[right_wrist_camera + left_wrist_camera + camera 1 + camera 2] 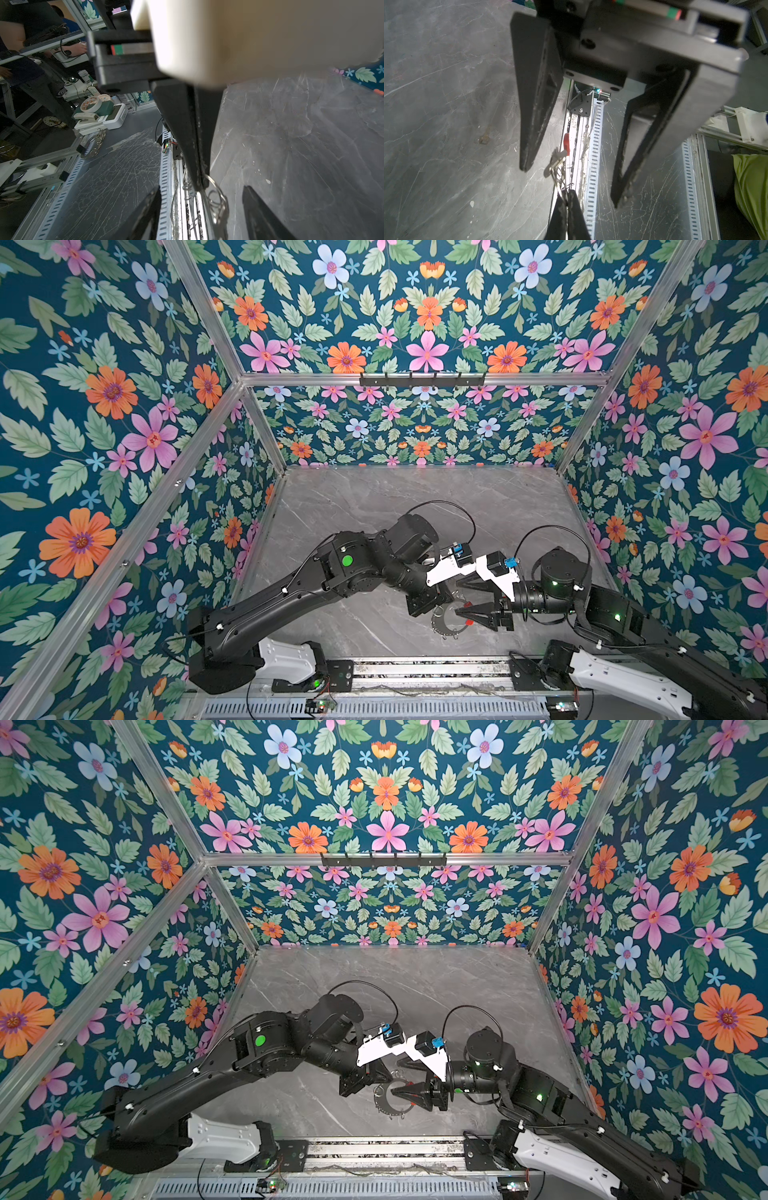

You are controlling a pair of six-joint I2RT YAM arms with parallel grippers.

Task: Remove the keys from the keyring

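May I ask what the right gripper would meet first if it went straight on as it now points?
Most likely the keys dangling between its open fingers, then the left gripper clamping the keyring; depth unclear.

Robotics lab, floral-papered test booth [104, 427], aluminium framing [316, 379], workbench [137, 122] cluttered with tape rolls [92, 103] beyond

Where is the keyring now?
In both top views the keyring is near the middle of the table's front edge, pinched by the shut left pincer, between the open right pincer's jaws.
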